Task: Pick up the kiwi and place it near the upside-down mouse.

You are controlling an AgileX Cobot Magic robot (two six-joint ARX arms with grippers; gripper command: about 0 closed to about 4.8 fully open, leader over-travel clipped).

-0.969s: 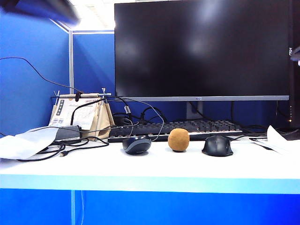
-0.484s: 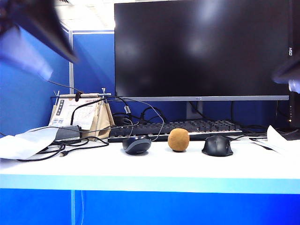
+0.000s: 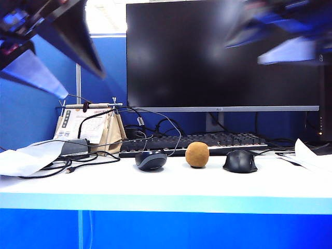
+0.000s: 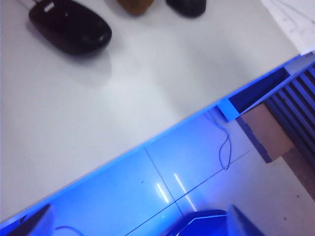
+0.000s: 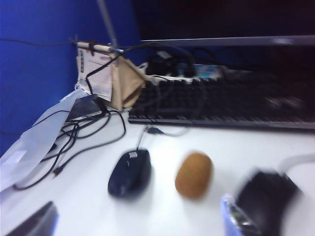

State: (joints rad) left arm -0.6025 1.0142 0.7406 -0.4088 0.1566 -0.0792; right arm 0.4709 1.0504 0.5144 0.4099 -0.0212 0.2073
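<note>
The tan-brown kiwi (image 3: 197, 154) (image 5: 194, 174) sits on the white desk between two mice. To its left lies the upside-down mouse (image 3: 151, 160) (image 5: 129, 172) (image 4: 71, 32), dark with a grey band. My left gripper (image 3: 83, 85) (image 4: 140, 226) hangs open high at the left, well above the desk and out over its front edge. The kiwi (image 4: 135, 6) is far from it. My right gripper (image 3: 244, 52) (image 5: 135, 223), blurred by motion, is high at the right in front of the monitor. It is open and empty, with the kiwi ahead of it.
An all-black mouse (image 3: 240, 161) lies right of the kiwi. Behind are a keyboard (image 3: 207, 142), a large monitor (image 3: 223, 52), tangled cables (image 3: 78, 161) and a small card stand (image 3: 88, 127). Papers (image 3: 26, 155) lie at the left, and other papers (image 3: 311, 155) at the right. The desk's front edge (image 3: 166, 199) is close.
My left gripper has come down further into view at the top left with its fingers spread. My right gripper has swung in from the right edge to the top right.
</note>
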